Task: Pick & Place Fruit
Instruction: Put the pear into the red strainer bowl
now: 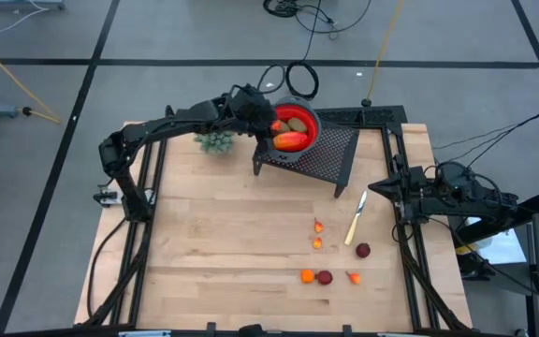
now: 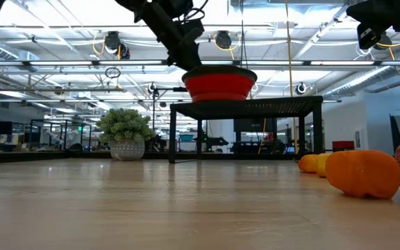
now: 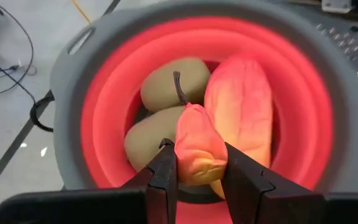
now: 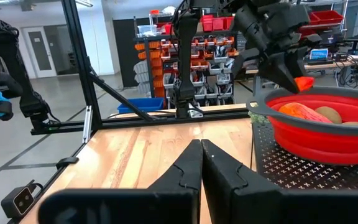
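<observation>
now the left claw (image 3: 201,171) pinches a red-orange fruit piece (image 3: 197,146) above the red bowl (image 3: 104,106); releasing off-centre could bounce it out onto the desk (image 1: 223,234).

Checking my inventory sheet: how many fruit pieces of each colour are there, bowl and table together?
Olive-brown ovals: 2
Long red-orange piece: 1
Orange-red piece in left end effector: 1
Small orange bits: 4
Dark-red bits: 2
Total: 10

I work in a robotics lab or workshop: shelves of red and orange parts bins (image 4: 219,46), black metal framing (image 4: 79,68), cables on the floor (image 1: 293,77), bright ceiling strip lights (image 2: 61,31).
</observation>
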